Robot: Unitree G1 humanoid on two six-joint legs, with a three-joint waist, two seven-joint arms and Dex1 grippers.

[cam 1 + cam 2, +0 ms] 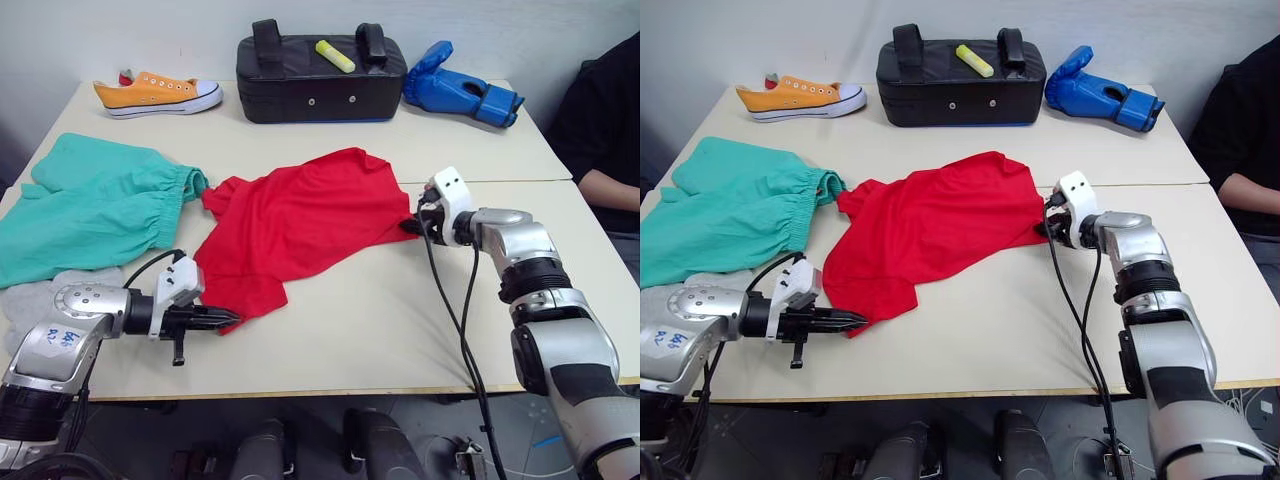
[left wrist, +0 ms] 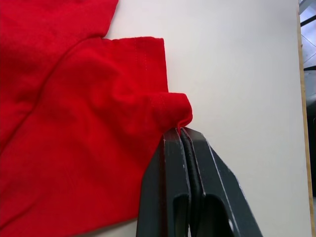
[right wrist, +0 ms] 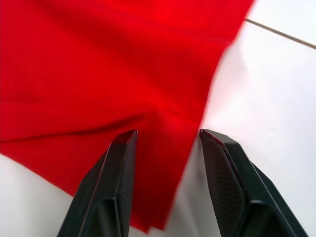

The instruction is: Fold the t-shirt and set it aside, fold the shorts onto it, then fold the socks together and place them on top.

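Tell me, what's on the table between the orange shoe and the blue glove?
A black padded bag with a yellow marker on top, in the head views.

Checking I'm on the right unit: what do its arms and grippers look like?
Silver-grey metal arms with black joints. Each wrist carries a small white camera block with black cables looping back. Left gripper and right gripper have two black wedge fingers. The left forearm bears blue handwriting.
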